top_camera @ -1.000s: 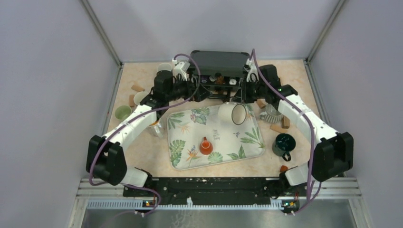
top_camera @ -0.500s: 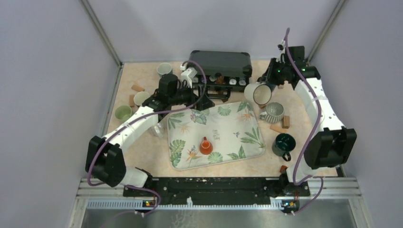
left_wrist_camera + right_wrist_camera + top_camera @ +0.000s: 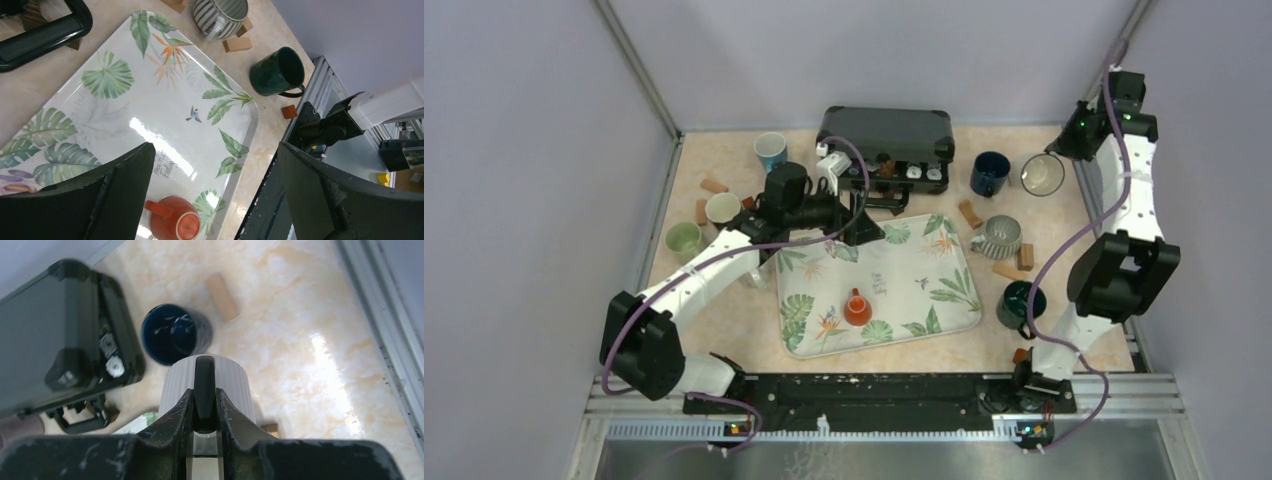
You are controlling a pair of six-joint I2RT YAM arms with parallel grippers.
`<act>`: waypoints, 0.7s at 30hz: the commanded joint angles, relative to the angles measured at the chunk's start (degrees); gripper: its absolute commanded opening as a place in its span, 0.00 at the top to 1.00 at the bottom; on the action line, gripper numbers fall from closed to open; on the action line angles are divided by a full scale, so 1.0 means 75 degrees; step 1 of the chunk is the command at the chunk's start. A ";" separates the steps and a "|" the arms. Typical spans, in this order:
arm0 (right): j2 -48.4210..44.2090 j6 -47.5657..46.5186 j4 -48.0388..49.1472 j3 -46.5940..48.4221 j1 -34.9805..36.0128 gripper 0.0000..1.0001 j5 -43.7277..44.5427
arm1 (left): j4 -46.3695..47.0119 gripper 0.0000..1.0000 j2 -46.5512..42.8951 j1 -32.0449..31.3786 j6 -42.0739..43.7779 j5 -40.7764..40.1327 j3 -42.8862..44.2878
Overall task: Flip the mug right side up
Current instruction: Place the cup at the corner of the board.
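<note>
The only writing is a small line of script in the middle of the tray [image 3: 150, 100], too fine to read. The right fingers [image 3: 182, 412] are clamped on the white ribbed mug [image 3: 1042, 174], held mouth-up at the table's [image 3: 724, 330] far right edge just beside a blue cup [image 3: 989, 173]; a second ago it lay on its side over the tray's far edge. The left fingers [image 3: 115, 185] are spread wide above the tray, having drawn back from the black case [image 3: 886, 132].
</note>
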 commanded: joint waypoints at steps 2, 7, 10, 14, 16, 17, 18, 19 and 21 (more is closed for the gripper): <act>0.0694 0.0195 -0.0050 0.1228 -0.0345 1.00 0.0117 | 0.0211 0.01 -0.0358 -0.0157 0.0136 0.0191 -0.0093; 0.1594 0.0054 -0.0494 0.1958 -0.0457 1.00 0.0321 | 0.0190 0.01 -0.0453 -0.0243 0.0156 0.0153 -0.0125; 0.1978 -0.0021 -0.0631 0.2088 -0.0524 1.00 0.0346 | 0.0190 0.01 -0.0508 -0.0270 0.0177 0.0092 -0.0183; 0.2336 -0.0153 -0.0868 0.2154 -0.0554 1.00 0.0452 | 0.0196 0.01 -0.0513 -0.0303 0.0191 0.0074 -0.0211; 0.2438 -0.0211 -0.0919 0.2087 -0.0597 1.00 0.0586 | 0.0202 0.01 -0.0510 -0.0299 0.0181 0.0079 -0.0211; 0.2468 -0.0256 -0.0936 0.2051 -0.0608 1.00 0.0624 | 0.0198 0.01 -0.0500 -0.0301 0.0179 0.0079 -0.0211; 0.2515 -0.0290 -0.0968 0.2045 -0.0628 1.00 0.0654 | 0.0191 0.01 -0.0496 -0.0298 0.0179 0.0071 -0.0212; 0.2553 -0.0338 -0.1008 0.2034 -0.0631 1.00 0.0659 | 0.0201 0.01 -0.0484 -0.0298 0.0179 0.0068 -0.0211; 0.2644 -0.0401 -0.1075 0.2021 -0.0636 1.00 0.0656 | 0.0188 0.01 -0.0453 -0.0302 0.0160 0.0062 -0.0199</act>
